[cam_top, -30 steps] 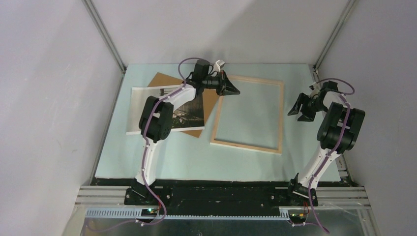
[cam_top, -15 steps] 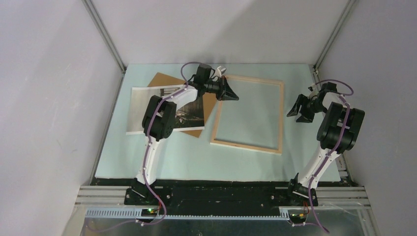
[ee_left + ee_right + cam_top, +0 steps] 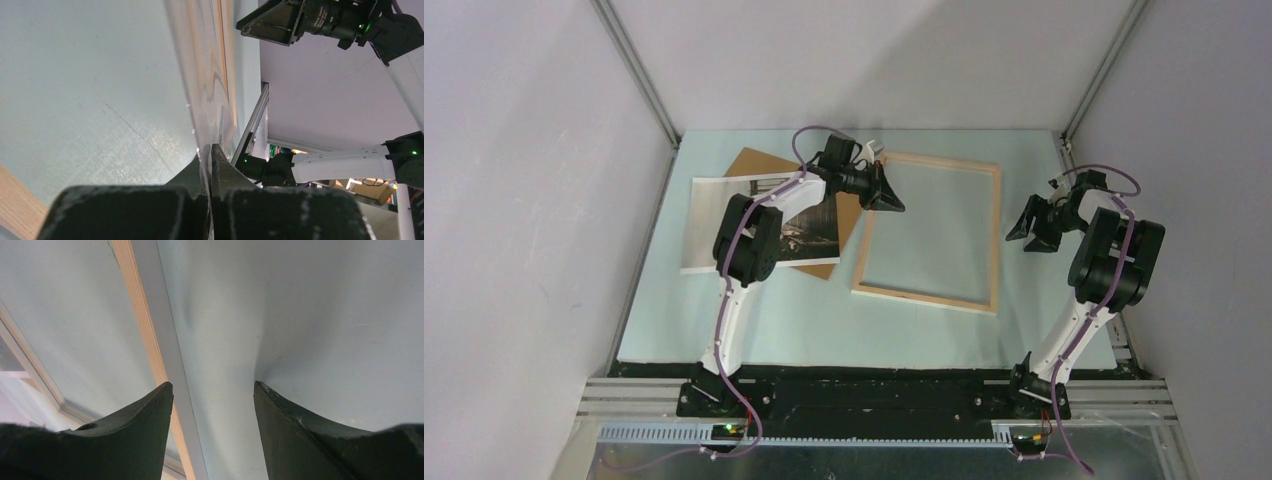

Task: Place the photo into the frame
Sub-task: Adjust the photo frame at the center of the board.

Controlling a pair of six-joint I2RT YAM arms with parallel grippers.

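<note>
The frame (image 3: 929,297) lies flat on the pale table, bare-wood back up, right of centre. My left gripper (image 3: 890,198) is at its far-left corner. In the left wrist view the left gripper (image 3: 207,149) is shut on the edge of a thin clear pane (image 3: 200,75) that runs away from the jaws. The photo (image 3: 709,225), white-bordered with a dark scene, lies at the left, partly under the left arm. My right gripper (image 3: 1032,232) hovers open just right of the frame. The right gripper (image 3: 213,385) has the frame's right rail (image 3: 150,315) below, near its left finger.
A brown backing board (image 3: 754,165) lies under the photo at the far left. Metal posts and grey walls close in the table (image 3: 754,320) on three sides. The right arm's wrist camera (image 3: 310,20) shows beyond the pane in the left wrist view.
The left gripper has turned and drawn slightly back toward the near side at the frame's corner, still shut. The right gripper has shifted a little and stays open.
</note>
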